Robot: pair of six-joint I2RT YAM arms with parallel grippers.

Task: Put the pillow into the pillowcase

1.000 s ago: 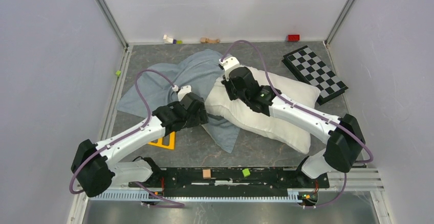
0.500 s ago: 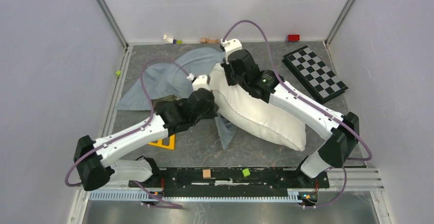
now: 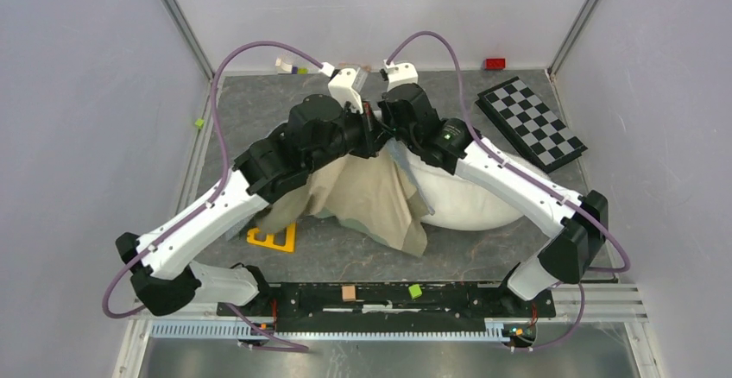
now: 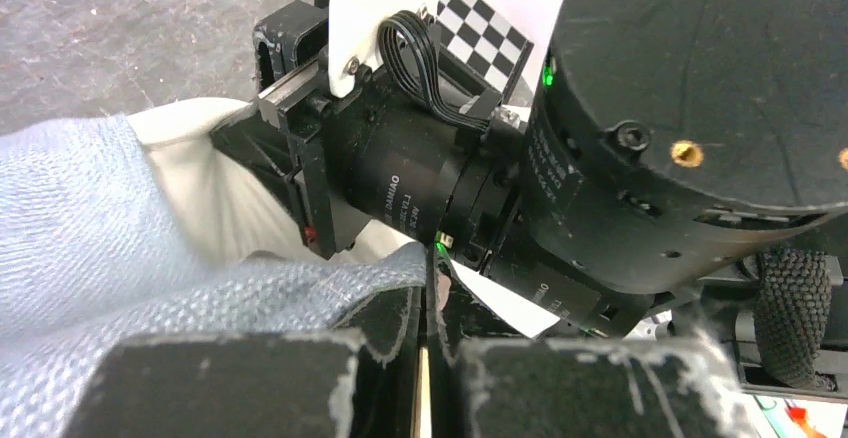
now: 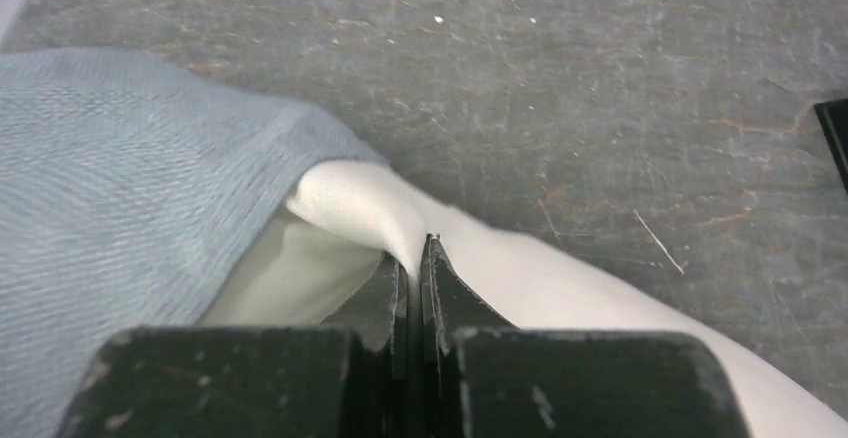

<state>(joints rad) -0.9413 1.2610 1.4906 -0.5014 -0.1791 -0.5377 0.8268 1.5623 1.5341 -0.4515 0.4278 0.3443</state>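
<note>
The white pillow [image 3: 470,205] lies right of centre, and its back-left corner is lifted. My right gripper [image 3: 388,134] is shut on that corner, a fold of white fabric pinched between its fingertips [image 5: 415,250]. My left gripper [image 3: 369,128] is raised right beside it, shut on the edge of the pillowcase [image 3: 371,197]. The pillowcase hangs down from it with its beige side showing. In the left wrist view blue-grey pillowcase cloth [image 4: 110,228] runs into the shut left gripper [image 4: 430,283], with the pillow [image 4: 215,193] behind it. The pillowcase [image 5: 120,178] drapes over the pillow [image 5: 570,283] at the left of the right wrist view.
A black-and-white checkered board [image 3: 529,123] lies at the back right. A yellow stencil [image 3: 274,238] sits under the left arm. A red block [image 3: 495,63] and small blocks [image 3: 289,67] lie along the back wall, and a green cube [image 3: 198,122] by the left wall.
My left gripper shut on the pillowcase edge and rose towards the back centre, lifting the cloth so its beige side hangs. The right gripper kept hold of the pillow corner, shifting slightly back.
</note>
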